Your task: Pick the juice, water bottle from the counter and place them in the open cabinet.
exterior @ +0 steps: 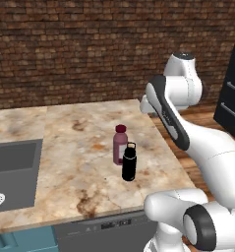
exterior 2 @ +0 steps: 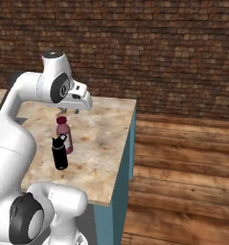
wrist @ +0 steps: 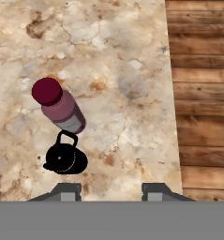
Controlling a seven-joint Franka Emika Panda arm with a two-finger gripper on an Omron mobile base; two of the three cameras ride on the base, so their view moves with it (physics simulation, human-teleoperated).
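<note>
**Two upright bottles below me, nothing in hand**

My gripper [wrist: 111, 191] hangs with jaws spread, empty. On the counter [wrist: 127, 56] the juice [wrist: 57, 104] stands at ten o'clock in my hand view, the water bottle [wrist: 65, 158] just beside it at eight. Both look rigid, smooth, perhaps slippery; I'd clamp mid-body. The juice holds dark liquid; the black bottle's contents are hidden.

The white arm arches high above the desk [exterior: 79, 142], its pincer [wrist: 111, 191] pointing straight down (fingertips spread apart, nothing between them), well clear of the surface
</note>
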